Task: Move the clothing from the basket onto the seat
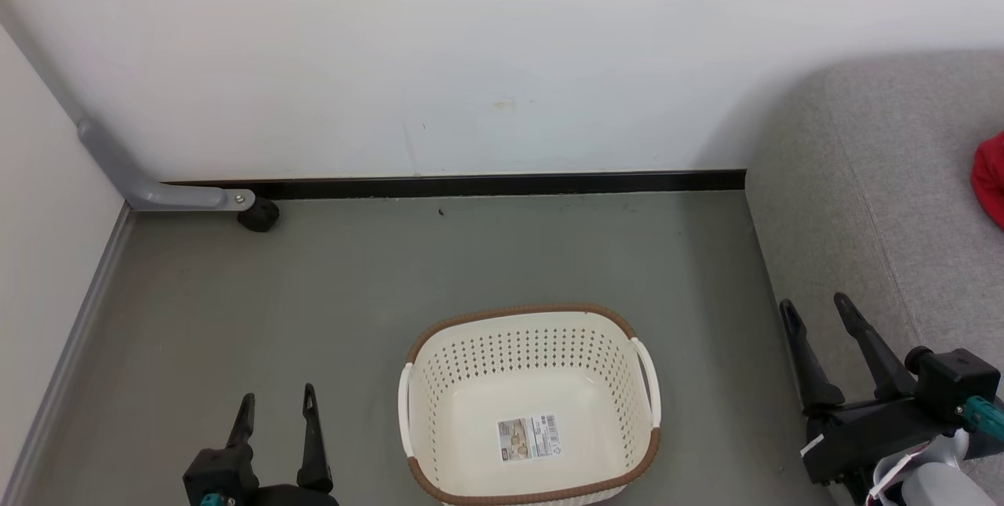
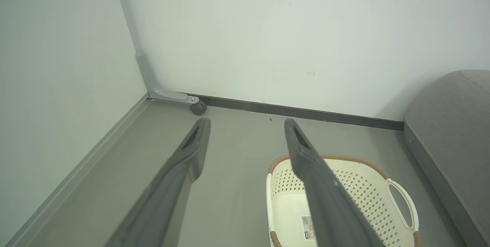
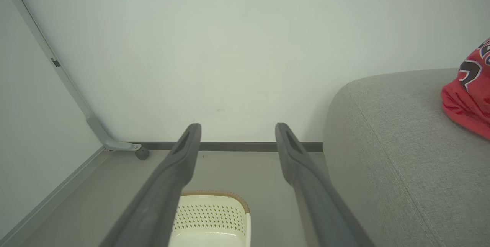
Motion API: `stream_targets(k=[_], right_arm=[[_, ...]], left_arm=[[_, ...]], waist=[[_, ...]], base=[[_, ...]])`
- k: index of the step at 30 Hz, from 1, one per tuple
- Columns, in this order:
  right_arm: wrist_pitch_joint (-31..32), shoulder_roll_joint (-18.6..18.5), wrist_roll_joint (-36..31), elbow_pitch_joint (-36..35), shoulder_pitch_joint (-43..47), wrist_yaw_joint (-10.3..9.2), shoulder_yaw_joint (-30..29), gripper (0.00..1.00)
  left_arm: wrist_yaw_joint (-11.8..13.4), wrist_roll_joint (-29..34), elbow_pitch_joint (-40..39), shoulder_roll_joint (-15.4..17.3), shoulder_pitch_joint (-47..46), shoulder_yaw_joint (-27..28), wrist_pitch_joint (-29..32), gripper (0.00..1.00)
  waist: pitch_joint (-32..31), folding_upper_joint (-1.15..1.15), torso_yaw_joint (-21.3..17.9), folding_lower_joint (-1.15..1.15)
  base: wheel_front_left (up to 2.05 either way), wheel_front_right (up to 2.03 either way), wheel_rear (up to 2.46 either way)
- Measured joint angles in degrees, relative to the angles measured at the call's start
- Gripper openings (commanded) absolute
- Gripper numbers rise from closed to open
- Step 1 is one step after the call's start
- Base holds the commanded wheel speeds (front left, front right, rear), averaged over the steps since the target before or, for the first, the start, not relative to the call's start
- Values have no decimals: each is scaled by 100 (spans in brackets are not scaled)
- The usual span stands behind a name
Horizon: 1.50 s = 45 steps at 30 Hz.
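Note:
The cream basket (image 1: 439, 380) with a brown rim stands on the grey floor, holding nothing but a label sticker on its floor; its far wall (image 2: 363, 193) and rim (image 3: 214, 193) show in the wrist views. The red clothing (image 1: 990, 176) lies on the light-grey seat (image 1: 863, 200) at the right edge; black lettering shows on the clothing (image 3: 467, 94) in the right wrist view. My left gripper (image 1: 278, 400) is open, left of the basket. My right gripper (image 1: 816, 306) is open at the seat's front edge, right of the basket. Both hold nothing.
A white wall with a dark baseboard (image 1: 486, 184) runs behind the basket. A grey metal leg with a black caster (image 1: 257, 216) stands in the far left corner. Another white panel (image 1: 39, 255) closes the left side.

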Motion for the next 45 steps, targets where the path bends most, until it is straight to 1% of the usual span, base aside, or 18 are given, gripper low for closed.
stream_targets(k=[7, 30, 31, 36, 43, 45], right_arm=[[0, 25, -133, 23, 38, -68, -129, 100], [0, 90, -289, 92, 104, -71, -372, 100], [0, 92, -289, 94, 104, -71, -391, 0], [9, 292, -285, 439, 370, -69, -289, 0], [155, 365, 31, 474, 436, -62, -428, 0], [193, 385, 194, 472, 436, -54, -481, 0]], left_arm=[[0, 191, -104, -59, 75, 53, 0, 100], [-3, 341, -290, -155, 190, 76, 0, 100], [-5, 341, -300, -157, 190, 71, 0, 0], [-4, 325, 40, -198, 360, 52, 11, 0], [-62, 35, 71, -202, 402, 144, 130, 0], [-111, -151, 71, -202, 401, 167, 177, 0]], waist=[[0, 0, -15, 0], [4, 0, -32, 0], [6, 0, -30, 0], [7, 0, -31, 0], [-2, 0, -54, 0], [-5, 0, -62, 0]], base=[[0, 0, 0], [0, 0, 0], [0, 0, 0], [0, 0, 0], [0, 0, 0], [0, 0, 0]])
